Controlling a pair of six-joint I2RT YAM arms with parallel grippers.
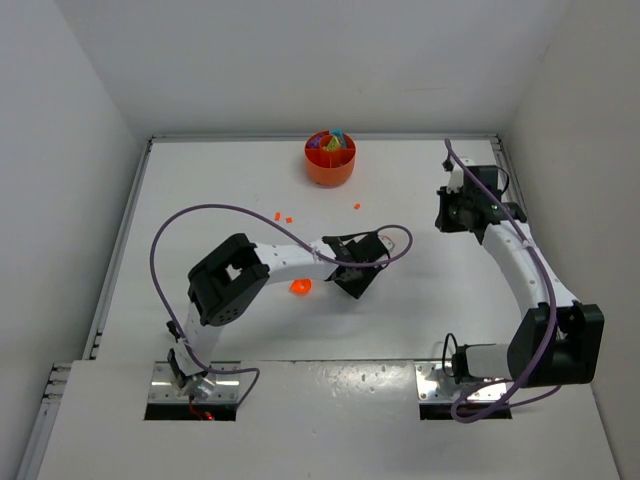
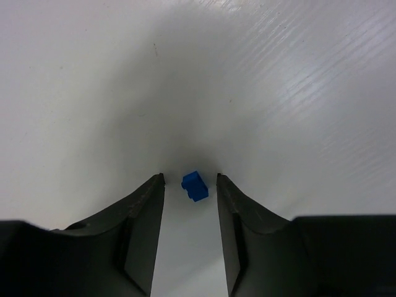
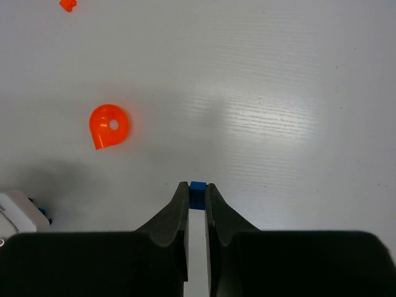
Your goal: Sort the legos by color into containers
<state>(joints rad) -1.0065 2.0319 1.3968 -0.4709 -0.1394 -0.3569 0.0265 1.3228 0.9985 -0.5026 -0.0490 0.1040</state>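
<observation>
The left gripper is straddling a blue brick lying near the middle of the table, its jaws spread and touching neither side. The grasp step appears to be in hand. The right gripper is pinching a second blue piece. The orange dish is sitting at the table's far edge. The next move is calling for a square closure on the brick, a lift, and transfer to the compartment taking blue.
</observation>
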